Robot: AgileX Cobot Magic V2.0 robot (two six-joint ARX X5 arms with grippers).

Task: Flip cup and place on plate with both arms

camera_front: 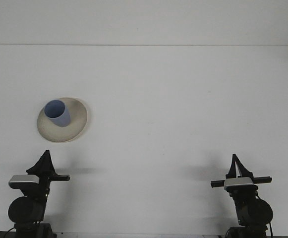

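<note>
Count of items on the table (pixel 183 99): one cup (pixel 57 113), one plate (pixel 74 121), two grippers. Nothing else lies on the white surface.

The cup is blue and stands open end up on the plate, set toward the plate's left and far side rather than at its centre. The plate is cream-coloured and round, and sits flat on the table in the left half of the view. Cup and plate are touching; neither is touched by an arm.

The left gripper (pixel 46 155) is at the lower left edge of the view, nearer the camera than the plate and apart from it. Its fingers come together to a single dark point, so they appear pressed together with nothing between them. A grey block with a black crossbar sits just below the fingers, above the round black body of the arm.

The right gripper (pixel 234 158) is at the lower right, well apart from the plate and cup. Its fingers also narrow to one point and read as closed and holding nothing, though from this angle, seen lengthwise from above and dark against the table, a narrow gap could not be ruled out. A similar grey block and black crossbar are fitted beneath it.

Obstructions: none between either gripper and the plate; the table between them is bare. Each gripper casts a soft shadow on the table beside it.

Markings: no brand, label or readable writing on the cup, plate or arms.
</note>
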